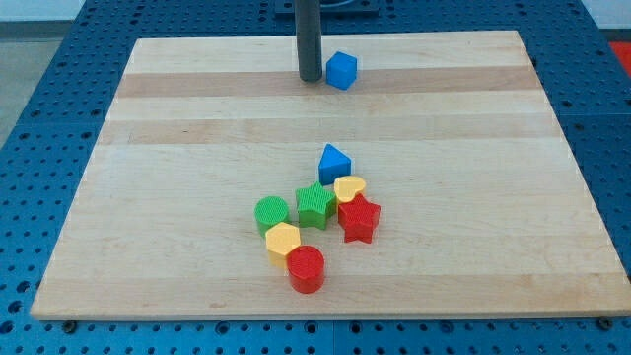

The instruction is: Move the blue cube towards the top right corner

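The blue cube (341, 70) sits on the wooden board (177, 148) near the view's top, a little right of centre. My tip (310, 78) stands just to the cube's left, a small gap apart from it. The rod rises straight up out of the view's top. The board's top right corner (518, 35) lies far to the cube's right.
A cluster of blocks lies below centre: a blue triangular block (334, 161), a green star (315, 205), a yellow heart (349, 188), a red star (359, 218), a green cylinder (271, 213), a yellow hexagon (283, 242) and a red cylinder (307, 269).
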You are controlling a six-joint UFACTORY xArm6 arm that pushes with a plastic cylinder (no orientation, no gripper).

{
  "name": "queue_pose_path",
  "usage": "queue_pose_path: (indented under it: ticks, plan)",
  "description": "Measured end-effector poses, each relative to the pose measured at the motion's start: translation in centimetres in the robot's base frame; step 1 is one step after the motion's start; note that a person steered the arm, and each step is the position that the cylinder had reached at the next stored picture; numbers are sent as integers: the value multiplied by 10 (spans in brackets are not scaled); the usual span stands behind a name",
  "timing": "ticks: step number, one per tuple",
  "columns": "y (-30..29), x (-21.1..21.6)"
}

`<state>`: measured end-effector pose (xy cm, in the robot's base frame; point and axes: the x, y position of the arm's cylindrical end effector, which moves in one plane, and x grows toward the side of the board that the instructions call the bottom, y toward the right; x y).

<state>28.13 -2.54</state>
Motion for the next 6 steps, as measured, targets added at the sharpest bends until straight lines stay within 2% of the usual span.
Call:
queue_pose_path:
  ticks: [4,6]
  plan:
    - [147,2]
    - [169,-9]
